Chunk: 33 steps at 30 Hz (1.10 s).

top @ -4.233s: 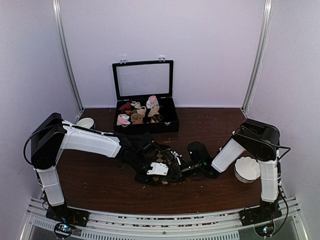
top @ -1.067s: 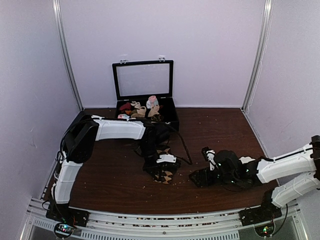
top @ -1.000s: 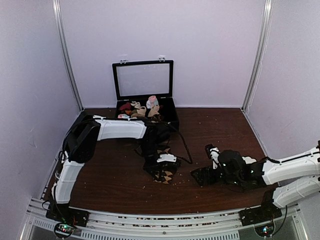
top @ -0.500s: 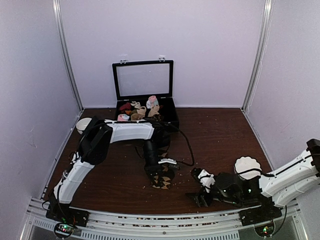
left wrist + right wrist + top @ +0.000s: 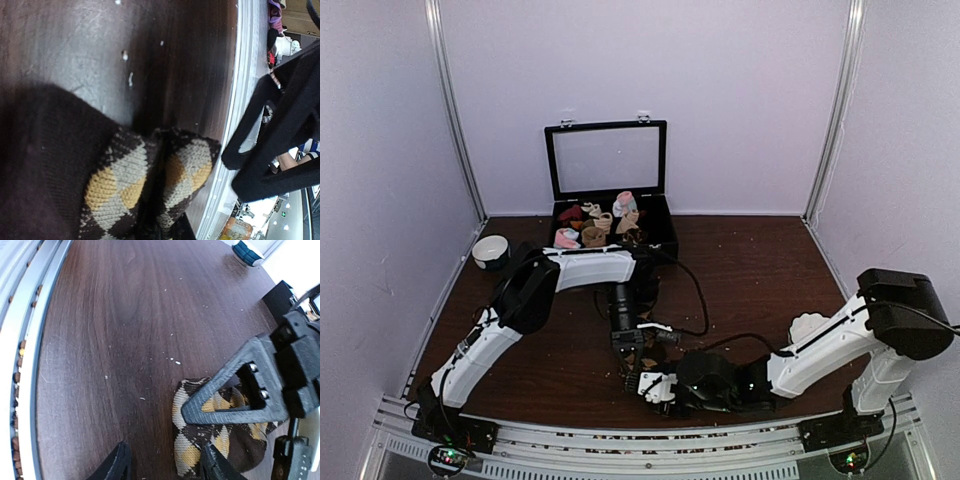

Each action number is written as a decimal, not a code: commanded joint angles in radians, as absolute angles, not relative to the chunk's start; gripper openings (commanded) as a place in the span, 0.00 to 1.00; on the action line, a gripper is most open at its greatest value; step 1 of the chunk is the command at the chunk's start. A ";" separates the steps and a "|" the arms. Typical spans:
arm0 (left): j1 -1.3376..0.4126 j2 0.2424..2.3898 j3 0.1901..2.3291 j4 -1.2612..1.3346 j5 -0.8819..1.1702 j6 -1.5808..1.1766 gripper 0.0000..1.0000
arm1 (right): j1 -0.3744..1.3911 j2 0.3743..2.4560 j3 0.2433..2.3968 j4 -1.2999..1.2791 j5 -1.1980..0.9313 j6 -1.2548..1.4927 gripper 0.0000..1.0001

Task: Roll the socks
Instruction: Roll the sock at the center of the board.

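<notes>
1. Socks (image 5: 643, 364): dark brown with tan/orange diamonds, laid out lengthwise on the desk (image 5: 760, 260), pinched up near the near end. They sit about mid-width, close to the near edge.
2. Left end effector (image 5: 638, 350): points down onto the socks, fingers pressed together and pinching them. In the left wrist view the fabric creases into a fold that runs toward the bottom of the picture. In the right wrist view one black triangular finger lies across the top of the patterned part.
3. Right end effector (image 5: 167, 466): low over the desk, coming in from the near-right side, just beside the left one. Fingers are spread. The near edge of the socks lies between the tips, up against the right finger; the left finger is clear of the fabric, over bare wood.
4. Right arm: stretches from its base at the near-right corner leftward along the near edge.
5. Left arm: reaches up from the near-left corner, across, then folds down to the socks.
6. Black case (image 5: 610, 258): at the back edge, middle, lid upright. Small rolled socks (image 5: 594, 236) inside, pink, white, tan and maroon.
7. White bowl (image 5: 491, 252): near the back-left corner.
8. Second white bowl (image 5: 807, 325): right side, partly hidden behind the right arm.
9. Pale crumbs (image 5: 175, 361): scattered on the wood around the socks.
</notes>
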State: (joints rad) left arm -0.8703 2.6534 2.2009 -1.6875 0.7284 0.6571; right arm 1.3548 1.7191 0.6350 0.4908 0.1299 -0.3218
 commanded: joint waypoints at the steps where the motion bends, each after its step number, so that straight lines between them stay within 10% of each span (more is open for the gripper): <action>1: -0.861 2.721 2.202 -1.647 0.645 0.684 0.01 | 1.315 1.767 0.669 0.509 0.072 -0.410 0.47; 18: -0.856 2.691 2.180 -1.647 0.687 0.731 0.17 | 1.244 1.850 0.693 0.420 0.007 -0.352 0.18; 23: -0.843 2.519 2.046 -1.488 0.661 0.735 0.25 | 1.222 1.857 0.699 0.370 -0.033 -0.293 0.00; 29: -0.795 2.178 1.788 -1.162 0.609 0.664 0.31 | 1.160 1.858 0.716 0.296 -0.180 -0.153 0.00; 33: -0.794 1.997 1.600 -0.993 0.600 0.697 0.52 | 1.121 1.853 0.728 0.261 -0.283 -0.067 0.00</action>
State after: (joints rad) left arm -0.8082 2.1593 1.7145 -1.2251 0.6296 0.6827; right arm 1.1599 1.8236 0.7307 0.4305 -0.1585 -0.1928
